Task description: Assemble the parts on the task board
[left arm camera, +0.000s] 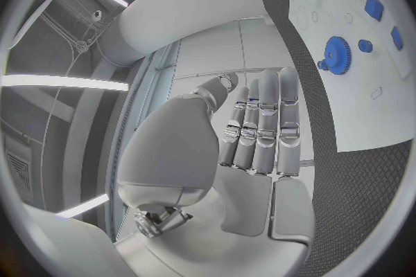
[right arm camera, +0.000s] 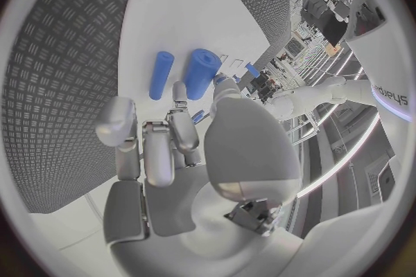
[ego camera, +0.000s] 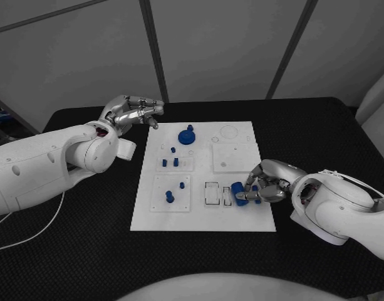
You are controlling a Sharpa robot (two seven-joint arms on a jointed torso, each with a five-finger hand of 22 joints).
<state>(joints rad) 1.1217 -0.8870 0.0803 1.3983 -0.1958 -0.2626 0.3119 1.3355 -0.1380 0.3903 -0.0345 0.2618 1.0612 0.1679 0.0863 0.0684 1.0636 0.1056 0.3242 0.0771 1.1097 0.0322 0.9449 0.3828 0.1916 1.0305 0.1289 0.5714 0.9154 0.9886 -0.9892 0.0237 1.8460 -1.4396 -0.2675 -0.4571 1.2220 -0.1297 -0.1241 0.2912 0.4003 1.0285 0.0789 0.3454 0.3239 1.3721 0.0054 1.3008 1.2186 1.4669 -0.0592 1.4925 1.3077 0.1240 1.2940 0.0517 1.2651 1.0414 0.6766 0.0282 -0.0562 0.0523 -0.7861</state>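
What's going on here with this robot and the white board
The robot is assembling blue parts on the task board. Its right hand is over the board's near right corner, fingers above a blue cylinder lying beside a thinner one. Its left hand hovers off the board's far left corner, holding nothing. A blue gear sits nearby.

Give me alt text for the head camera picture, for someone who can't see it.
The robot's right hand hovers over blue cylinders at the near right of the white task board. Its left hand hovers empty off the far left corner; a blue gear and small blue pegs stand on the board.
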